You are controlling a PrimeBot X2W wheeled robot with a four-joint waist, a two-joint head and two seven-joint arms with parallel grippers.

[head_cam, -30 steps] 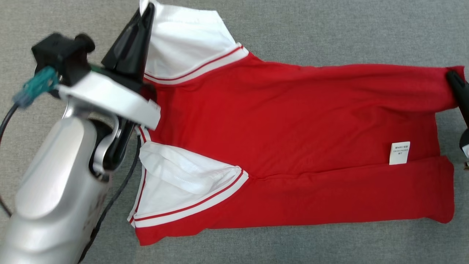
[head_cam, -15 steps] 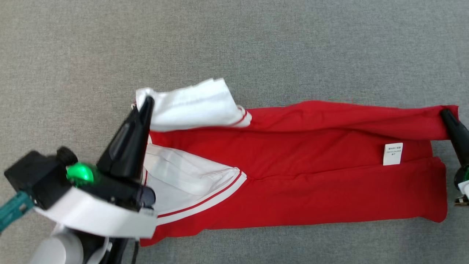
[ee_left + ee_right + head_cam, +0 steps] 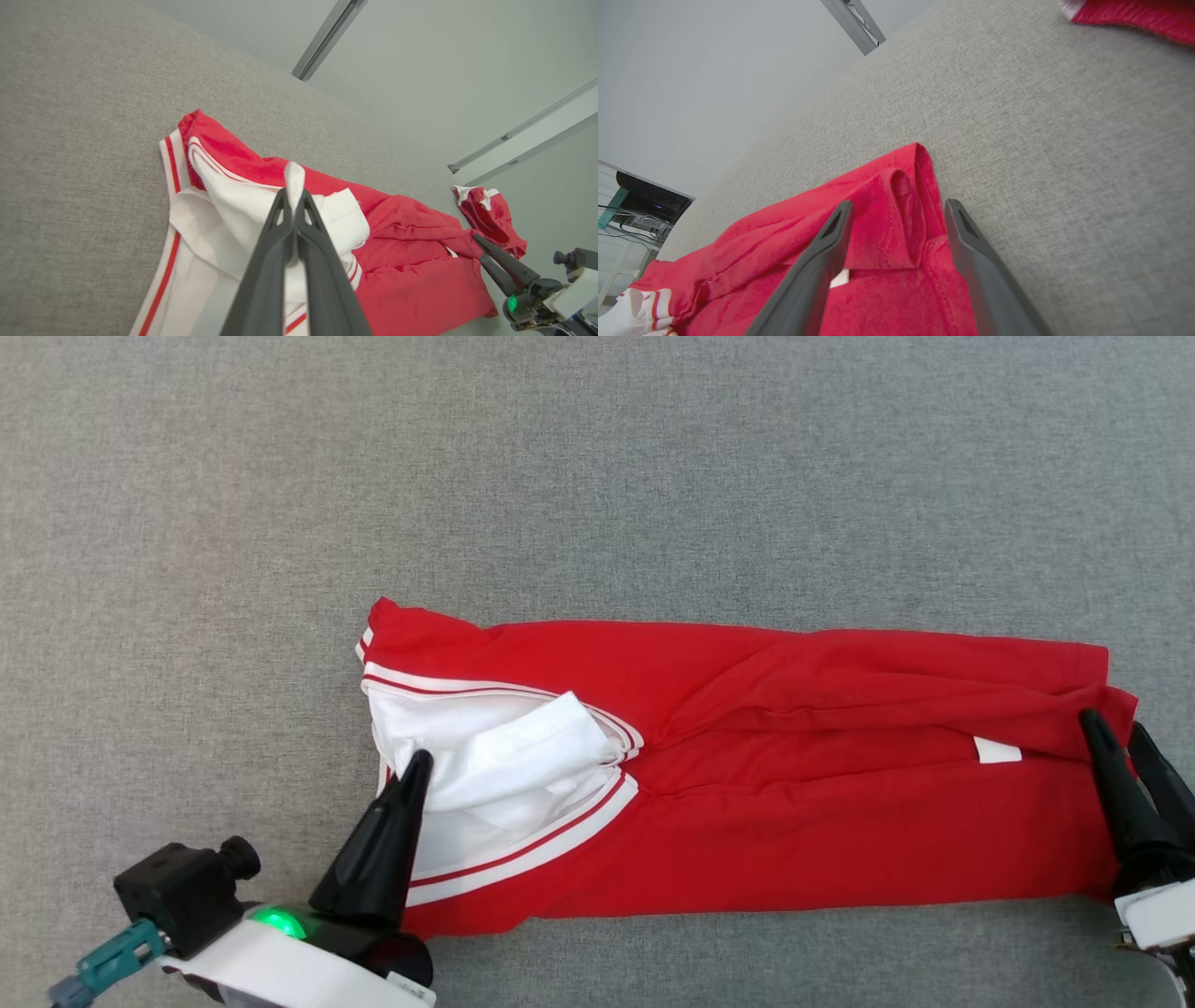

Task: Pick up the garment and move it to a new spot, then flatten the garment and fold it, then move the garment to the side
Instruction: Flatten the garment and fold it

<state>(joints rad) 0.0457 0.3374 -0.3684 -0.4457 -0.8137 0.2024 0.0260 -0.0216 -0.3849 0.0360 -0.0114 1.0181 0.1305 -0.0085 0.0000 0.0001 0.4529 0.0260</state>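
Observation:
The garment [image 3: 794, 784], a red shirt with white, red-striped sleeves, lies folded lengthwise on the grey surface. My left gripper [image 3: 417, 765] is at its left end, shut on a pinch of the white sleeve [image 3: 294, 177], which pokes out past the fingertips in the left wrist view. At the right end my right gripper [image 3: 1113, 726] stands open. Its fingers [image 3: 831, 233] straddle the folded red hem [image 3: 906, 205] without gripping it. A white label [image 3: 997, 749] peeks from under the upper fold.
A second red and white garment [image 3: 490, 219] lies bunched beyond the shirt's right end. Bare grey fabric surface [image 3: 597, 476] stretches far of the shirt and to the left. Grey wall rails [image 3: 327, 37] stand behind the surface's edge.
Both grippers have carried the garment's far long edge toward the near side, laying it over the body. The right gripper has opened off the hem. The left gripper stays shut on the sleeve.

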